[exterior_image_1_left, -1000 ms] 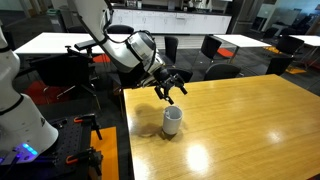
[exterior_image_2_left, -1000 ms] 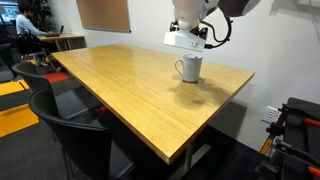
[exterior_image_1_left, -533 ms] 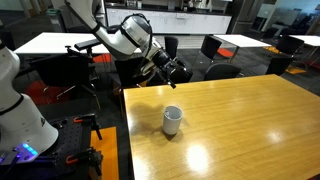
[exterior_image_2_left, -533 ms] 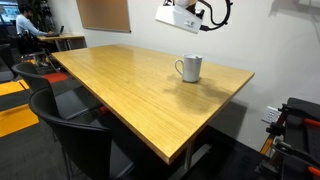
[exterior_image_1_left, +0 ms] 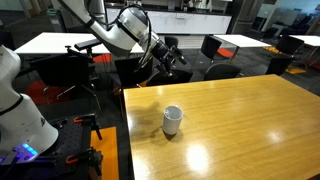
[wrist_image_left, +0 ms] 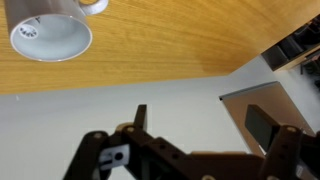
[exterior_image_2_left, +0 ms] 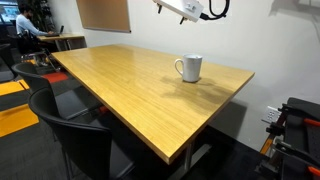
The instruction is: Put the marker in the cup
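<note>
The white cup (exterior_image_1_left: 172,120) stands upright on the wooden table (exterior_image_1_left: 240,130) near its edge; it also shows in the exterior view (exterior_image_2_left: 189,68) and at the top left of the wrist view (wrist_image_left: 50,35). My gripper (exterior_image_1_left: 172,55) hangs high above and behind the cup, over the table, and shows at the top of the exterior view (exterior_image_2_left: 185,8). In the wrist view its jaws (wrist_image_left: 200,125) are open with nothing between them. No marker shows on the table. A small dark mark lies inside the cup; I cannot tell what it is.
Black chairs (exterior_image_2_left: 75,140) stand along the table's near side, and more chairs (exterior_image_1_left: 215,48) and white tables (exterior_image_1_left: 45,42) stand behind. A white robot body (exterior_image_1_left: 20,100) is at the left. A person (exterior_image_2_left: 25,22) sits far off.
The gripper has risen from just above the cup and moved back. The cup has not moved.
</note>
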You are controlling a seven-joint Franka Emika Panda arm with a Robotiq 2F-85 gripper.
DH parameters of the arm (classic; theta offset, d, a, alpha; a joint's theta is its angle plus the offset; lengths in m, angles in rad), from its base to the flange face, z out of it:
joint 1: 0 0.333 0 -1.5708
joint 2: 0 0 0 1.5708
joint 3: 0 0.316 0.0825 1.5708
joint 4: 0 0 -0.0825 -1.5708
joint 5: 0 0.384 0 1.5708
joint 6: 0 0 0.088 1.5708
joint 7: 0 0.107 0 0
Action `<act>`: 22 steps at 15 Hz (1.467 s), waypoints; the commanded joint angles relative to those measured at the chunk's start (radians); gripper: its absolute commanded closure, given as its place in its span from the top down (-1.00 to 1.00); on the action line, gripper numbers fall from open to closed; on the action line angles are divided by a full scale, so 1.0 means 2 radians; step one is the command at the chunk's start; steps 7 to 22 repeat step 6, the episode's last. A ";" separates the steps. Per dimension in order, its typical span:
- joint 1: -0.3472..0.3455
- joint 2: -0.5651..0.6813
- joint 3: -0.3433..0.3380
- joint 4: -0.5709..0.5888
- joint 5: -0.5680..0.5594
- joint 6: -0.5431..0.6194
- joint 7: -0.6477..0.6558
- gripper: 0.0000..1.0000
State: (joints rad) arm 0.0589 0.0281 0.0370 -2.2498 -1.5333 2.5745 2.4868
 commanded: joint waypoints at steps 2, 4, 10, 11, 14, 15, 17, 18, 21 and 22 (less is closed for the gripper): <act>-0.002 -0.002 -0.002 -0.001 -0.003 0.008 0.000 1.00; -0.002 -0.002 -0.001 -0.001 -0.003 0.008 0.000 1.00; -0.002 -0.002 -0.001 -0.002 -0.003 0.008 0.000 1.00; -0.002 -0.002 -0.001 -0.002 -0.003 0.008 0.000 1.00; -0.002 -0.002 -0.001 -0.002 -0.003 0.008 0.000 1.00; -0.002 -0.002 -0.001 -0.002 -0.003 0.008 0.000 1.00; -0.002 -0.002 -0.001 -0.002 -0.003 0.008 0.000 1.00; -0.002 -0.002 -0.001 -0.002 -0.003 0.008 0.000 1.00; -0.002 -0.002 -0.001 -0.002 -0.003 0.008 0.000 1.00; -0.002 -0.002 -0.001 -0.002 -0.003 0.008 0.000 1.00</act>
